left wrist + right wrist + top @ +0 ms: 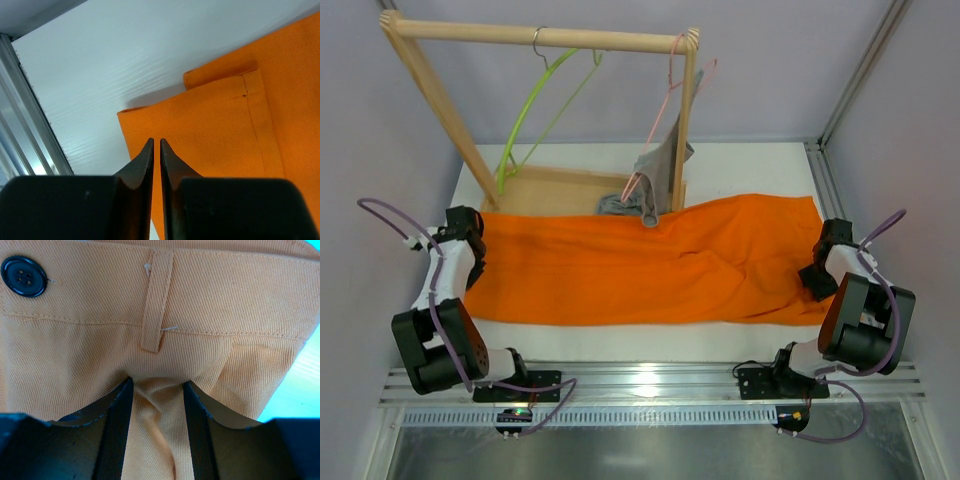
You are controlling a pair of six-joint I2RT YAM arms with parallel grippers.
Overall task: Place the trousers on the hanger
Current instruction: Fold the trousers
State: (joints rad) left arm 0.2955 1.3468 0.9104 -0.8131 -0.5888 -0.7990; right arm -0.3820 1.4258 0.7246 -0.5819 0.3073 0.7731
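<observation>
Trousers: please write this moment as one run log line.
trousers flat on table | hanger bare on rail | left tool shut at leg hem | right tool part open around fold below waistband | not yet hung

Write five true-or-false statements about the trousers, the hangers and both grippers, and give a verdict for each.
1. The bright orange cloth trousers hang on the thin lime-green hanger. False: they lie flat on the white table.
2. The lime-green hanger hangs bare on the wooden rail. True.
3. The thin pink hanger carries a grey garment. True.
4. The right gripper has a trouser fold between its fingers. True.
5. The left gripper is at the waistband. False: it is at a leg hem.
</observation>
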